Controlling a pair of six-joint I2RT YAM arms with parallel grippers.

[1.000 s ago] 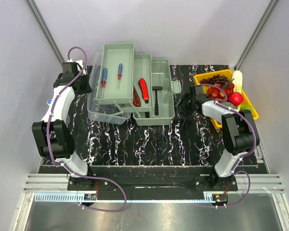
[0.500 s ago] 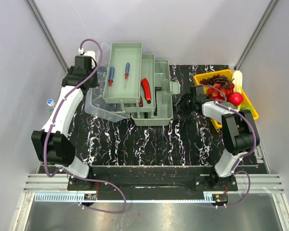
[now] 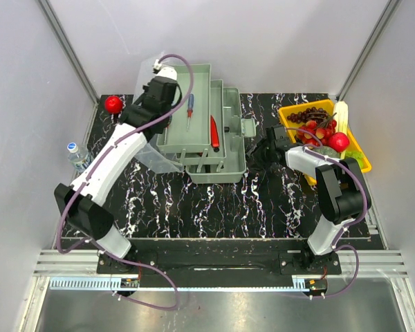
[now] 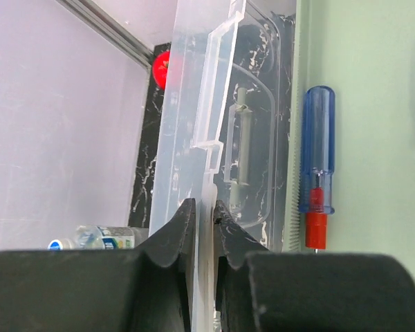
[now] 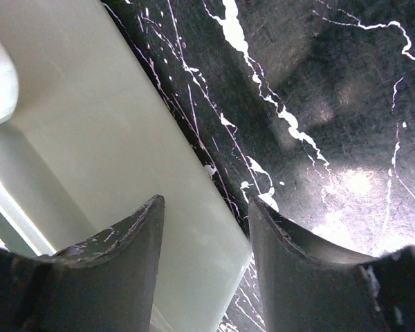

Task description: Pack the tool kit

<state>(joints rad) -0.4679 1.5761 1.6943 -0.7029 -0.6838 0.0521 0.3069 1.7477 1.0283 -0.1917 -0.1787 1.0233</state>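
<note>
Toolbox [image 3: 232, 162] sits mid-table at the back. We see the left gripper [image 4: 202, 211] clamped on its clear lid [image 4: 190, 104]; the right gripper [image 5: 204, 228] hangs open at the box's right wall.

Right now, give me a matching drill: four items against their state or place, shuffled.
1. left gripper
2. right gripper
3. blue-handled screwdriver
4. water bottle

A. lying in the top tray
B. open, at the toolbox side
C. on the mat, by the left wall
D. shut on the translucent lid

Pairs: 1-D, 2-B, 3-A, 4-C
</note>
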